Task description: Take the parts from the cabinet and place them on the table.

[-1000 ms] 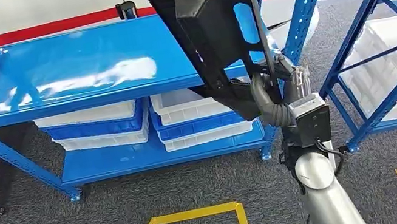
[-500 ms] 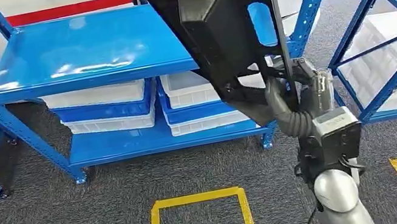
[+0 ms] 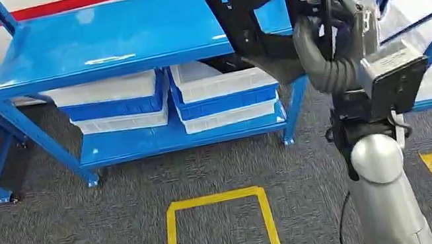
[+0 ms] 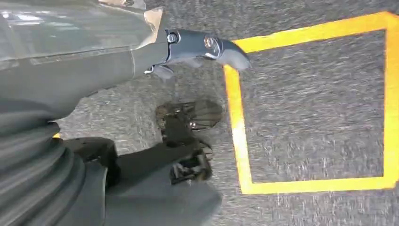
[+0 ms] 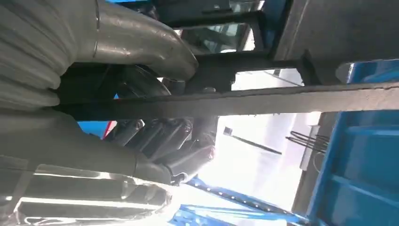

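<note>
1. Status: my right hand (image 3: 333,24) is clamped on the black frame part (image 3: 260,7); the right wrist view shows my fingers (image 5: 164,141) wrapped round a thin bar of the part (image 5: 263,101). The part is carried high in front of me, clear of the blue rack (image 3: 112,39), tilted, with its top end out of frame.

2. Change vs. 1 s ago: the whole head view has shifted, so my body/cam has moved; the rack itself has not. The rack and its stacked white/blue bins (image 3: 222,94) now sit further back and lower-left rel. to the part. My right arm has come up, and the hand and part now stand higher and further right in frame.

3. Meaning: pick phase looks complete and I judge that transport is under way. No table seen yet, so placement remains to be done.

4. Left hand (image 4: 202,49): hangs over grey carpet and the yellow floor marking (image 4: 237,127), holding nothing. Fingers mostly hidden; cannot tell if spread or curled.
</note>
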Motion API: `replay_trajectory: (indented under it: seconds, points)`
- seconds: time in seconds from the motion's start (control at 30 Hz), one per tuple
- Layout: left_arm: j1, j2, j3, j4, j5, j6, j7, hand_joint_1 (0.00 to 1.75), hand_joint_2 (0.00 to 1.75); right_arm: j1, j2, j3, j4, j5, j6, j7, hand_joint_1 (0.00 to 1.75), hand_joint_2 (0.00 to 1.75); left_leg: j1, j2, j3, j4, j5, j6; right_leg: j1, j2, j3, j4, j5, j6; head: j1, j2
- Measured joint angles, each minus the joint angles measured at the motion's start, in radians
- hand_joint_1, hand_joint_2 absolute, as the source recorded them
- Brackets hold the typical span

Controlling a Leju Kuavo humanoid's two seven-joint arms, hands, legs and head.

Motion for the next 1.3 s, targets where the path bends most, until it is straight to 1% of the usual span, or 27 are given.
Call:
replay_trajectory:
  seconds: [0.07, 0.13, 0.2, 0.23, 0.27, 0.3, 0.37, 0.4, 0.47, 0.53, 0.57, 0.6, 0.63, 0.7, 0.73, 0.8, 0.9, 0.93, 0.97, 1.0, 1.03, 1.07, 1.1, 1.17, 1.2, 1.23, 1.3]
  points:
    - [0.000, 0.004, -0.001, 0.000, 0.001, 0.000, 0.001, 0.00, 1.75, -0.009, 0.002, 0.000, 0.011, -0.003, 0.000, 0.000, 1.75, 1.75, 0.007, 0.000, -0.039, 0.149, -0.067, -0.013, 0.001, -0.006, -0.026, 0.013, 0.011, -0.002, 0.001, 0.000]
    - [0.000, 0.006, -0.001, 0.000, 0.019, -0.010, 0.002, 0.00, 1.75, -0.012, 0.002, 0.002, 0.021, -0.003, 0.000, 0.000, 1.75, 1.75, 0.019, 0.001, -0.022, 0.181, -0.028, -0.024, -0.003, -0.009, -0.058, 0.037, 0.019, 0.004, 0.000, 0.000]
    - [0.000, 0.010, -0.001, 0.000, 0.014, -0.012, 0.002, 0.00, 1.75, -0.019, 0.002, 0.004, 0.031, -0.003, -0.002, -0.006, 1.75, 1.75, 0.032, 0.001, 0.061, 0.070, 0.039, -0.035, -0.009, -0.009, -0.090, 0.063, 0.024, 0.011, 0.000, 0.000]
    - [0.000, 0.011, -0.005, 0.000, 0.006, -0.012, 0.002, 0.00, 1.75, -0.022, 0.002, 0.004, 0.035, -0.004, -0.002, -0.011, 1.75, 1.75, 0.037, 0.001, 0.110, -0.002, 0.044, -0.039, -0.009, -0.008, -0.102, 0.075, 0.026, 0.015, -0.002, 0.000]
    - [-0.001, 0.012, -0.011, 0.000, 0.000, -0.011, 0.006, 0.00, 1.75, -0.026, 0.002, 0.003, 0.039, -0.007, -0.002, -0.016, 1.75, 1.75, 0.030, -0.002, 0.145, -0.058, 0.010, -0.044, -0.003, -0.007, -0.117, 0.084, 0.031, 0.023, -0.006, 0.000]
    - [-0.002, 0.014, -0.016, 0.000, -0.012, -0.005, 0.014, 0.00, 1.75, -0.030, 0.003, 0.004, 0.048, -0.013, -0.002, -0.023, 1.75, 1.75, 0.027, -0.005, 0.148, -0.080, 0.005, -0.035, -0.002, -0.007, -0.123, 0.088, 0.037, 0.031, -0.003, 0.000]
    - [0.000, 0.015, -0.031, 0.000, -0.040, 0.019, 0.040, 0.00, 1.75, -0.035, 0.003, 0.005, 0.068, -0.021, -0.002, -0.038, 1.75, 1.75, 0.018, -0.005, 0.134, -0.076, 0.014, -0.020, -0.003, -0.007, -0.128, 0.083, 0.057, 0.054, -0.005, 0.000]
    - [0.003, 0.015, -0.042, 0.000, -0.055, 0.029, 0.053, 0.00, 1.75, -0.034, 0.002, 0.005, 0.080, -0.025, -0.003, -0.043, 1.75, 1.75, 0.016, -0.003, 0.126, -0.086, 0.029, 0.000, 0.004, -0.007, -0.135, 0.080, 0.067, 0.068, -0.003, 0.000]
    - [0.002, 0.014, -0.058, 0.001, -0.066, 0.039, 0.064, 0.00, 1.75, -0.036, 0.000, 0.005, 0.099, -0.029, -0.006, -0.051, 1.75, 1.75, 0.019, 0.002, 0.103, -0.093, 0.056, 0.035, -0.005, -0.001, -0.161, 0.123, -0.003, 0.055, -0.004, 0.000]
    - [0.003, 0.014, -0.066, 0.001, -0.069, 0.041, 0.069, 0.00, 1.75, -0.037, -0.002, 0.005, 0.112, -0.030, -0.007, -0.055, 1.75, 1.75, 0.019, 0.004, 0.069, -0.093, 0.085, 0.046, -0.008, 0.002, -0.204, 0.261, -0.110, 0.045, 0.005, 0.000]
    - [0.004, 0.014, -0.070, 0.001, -0.070, 0.041, 0.069, 0.00, 1.75, -0.037, -0.003, 0.005, 0.117, -0.031, -0.008, -0.055, 1.75, 1.75, 0.018, 0.004, 0.053, -0.092, 0.097, 0.046, -0.008, 0.003, -0.216, 0.323, -0.136, 0.049, 0.005, 0.000]
    - [0.004, 0.014, -0.074, 0.001, -0.071, 0.041, 0.071, 0.00, 1.75, -0.037, -0.005, 0.005, 0.123, -0.031, -0.008, -0.056, 1.75, 1.75, 0.018, 0.004, 0.030, -0.092, 0.114, 0.045, -0.008, 0.005, -0.219, 0.384, -0.139, 0.061, 0.008, 0.000]
    - [0.004, 0.014, -0.076, 0.001, -0.071, 0.041, 0.073, 0.00, 1.75, -0.036, -0.005, 0.005, 0.127, -0.032, -0.010, -0.056, 1.75, 1.75, 0.018, 0.006, 0.011, -0.091, 0.129, 0.043, -0.009, 0.006, -0.205, 0.399, -0.116, 0.075, 0.007, 0.000]
    - [0.006, 0.014, -0.079, 0.001, -0.069, 0.042, 0.083, 0.00, 1.75, -0.037, -0.006, 0.003, 0.135, -0.043, -0.014, -0.056, 1.75, 1.75, 0.020, 0.007, -0.026, -0.091, 0.159, 0.035, -0.010, 0.006, -0.117, 0.317, -0.042, 0.099, 0.008, 0.000]
    - [0.007, 0.014, -0.079, 0.001, -0.067, 0.042, 0.087, 0.00, 1.75, -0.038, -0.006, 0.002, 0.138, -0.046, -0.016, -0.056, 1.75, 1.75, 0.020, 0.007, -0.040, -0.091, 0.173, 0.030, -0.010, 0.006, -0.052, 0.237, -0.040, 0.096, 0.008, 0.000]
    - [0.011, 0.015, -0.080, 0.001, -0.066, 0.042, 0.090, 0.00, 1.75, -0.042, -0.005, 0.000, 0.143, -0.046, -0.016, -0.058, 1.75, 1.75, 0.015, 0.006, -0.050, -0.090, 0.196, 0.018, 0.003, 0.010, 0.087, 0.025, -0.116, 0.065, 0.009, 0.000]
    - [0.021, 0.017, -0.080, 0.001, -0.056, 0.036, 0.090, 0.00, 1.75, -0.043, -0.013, -0.007, 0.153, -0.055, -0.018, -0.068, 1.75, 1.75, 0.016, 0.004, -0.047, -0.126, 0.248, -0.001, 0.007, 0.016, 0.048, 0.038, -0.088, 0.045, 0.005, 0.000]
    - [0.027, 0.020, -0.080, 0.002, -0.055, 0.035, 0.090, 0.00, 1.75, -0.042, -0.016, -0.010, 0.161, -0.058, -0.018, -0.071, 1.75, 1.75, 0.022, 0.000, -0.056, -0.130, 0.245, -0.006, -0.018, 0.012, 0.039, 0.032, -0.069, 0.027, 0.006, 0.000]
    - [0.030, 0.022, -0.079, 0.002, -0.055, 0.035, 0.092, 0.00, 1.75, -0.042, -0.017, -0.010, 0.166, -0.060, -0.018, -0.073, 1.75, 1.75, 0.021, 0.001, -0.070, -0.105, 0.179, -0.009, -0.014, 0.011, 0.029, 0.034, -0.053, 0.019, 0.001, 0.000]
    - [0.035, 0.023, -0.079, 0.002, -0.055, 0.035, 0.093, 0.00, 1.75, -0.041, -0.018, -0.011, 0.168, -0.060, -0.018, -0.073, 1.75, 1.75, 0.023, 0.001, -0.084, -0.048, 0.101, -0.011, -0.013, 0.010, 0.013, 0.035, -0.037, 0.000, -0.001, 0.000]
    - [0.037, 0.024, -0.079, 0.002, -0.055, 0.037, 0.095, 0.00, 1.75, -0.041, -0.018, -0.012, 0.170, -0.060, -0.018, -0.073, 1.75, 1.75, 0.023, 0.000, -0.097, 0.029, 0.034, -0.014, -0.011, 0.009, -0.003, 0.035, -0.023, -0.002, -0.004, 0.000]
    - [0.037, 0.025, -0.079, 0.002, -0.055, 0.037, 0.098, 0.00, 1.75, -0.040, -0.018, -0.012, 0.173, -0.061, -0.018, -0.073, 1.75, 1.75, 0.023, 0.000, -0.113, 0.125, -0.013, -0.018, -0.008, 0.008, -0.022, 0.036, -0.007, -0.003, -0.005, 0.000]
    - [0.037, 0.026, -0.079, 0.002, -0.055, 0.037, 0.099, 0.00, 1.75, -0.038, -0.018, -0.012, 0.176, -0.061, -0.018, -0.074, 1.75, 1.75, 0.023, 0.001, -0.119, 0.195, -0.019, -0.021, -0.006, 0.007, -0.039, 0.038, 0.007, -0.003, -0.004, 0.000]
    - [0.037, 0.027, -0.079, 0.002, -0.053, 0.035, 0.105, 0.00, 1.75, -0.035, -0.020, -0.012, 0.181, -0.061, -0.018, -0.074, 1.75, 1.75, 0.023, 0.001, -0.088, 0.235, 0.044, -0.022, -0.006, 0.006, -0.075, 0.042, 0.032, 0.000, -0.005, 0.000]
    - [0.037, 0.027, -0.079, 0.002, -0.049, 0.033, 0.105, 0.00, 1.75, -0.035, -0.021, -0.013, 0.185, -0.061, -0.018, -0.075, 1.75, 1.75, 0.023, 0.001, -0.039, 0.192, 0.081, -0.020, -0.006, 0.006, -0.095, 0.047, 0.043, 0.003, -0.005, 0.000]
    - [0.036, 0.028, -0.079, 0.002, -0.045, 0.032, 0.105, 0.00, 1.75, -0.035, -0.023, -0.015, 0.188, -0.063, -0.016, -0.076, 1.75, 1.75, 0.023, 0.000, 0.023, 0.123, 0.086, -0.016, -0.006, 0.008, -0.110, 0.052, 0.052, 0.009, -0.006, 0.000]
    - [0.032, 0.030, -0.079, 0.002, -0.044, 0.030, 0.105, 0.00, 1.75, -0.036, -0.024, -0.020, 0.188, -0.063, -0.016, -0.077, 1.75, 1.75, 0.018, -0.002, 0.184, -0.087, 0.005, -0.004, 0.003, 0.008, -0.125, 0.069, 0.062, 0.019, -0.005, 0.000]
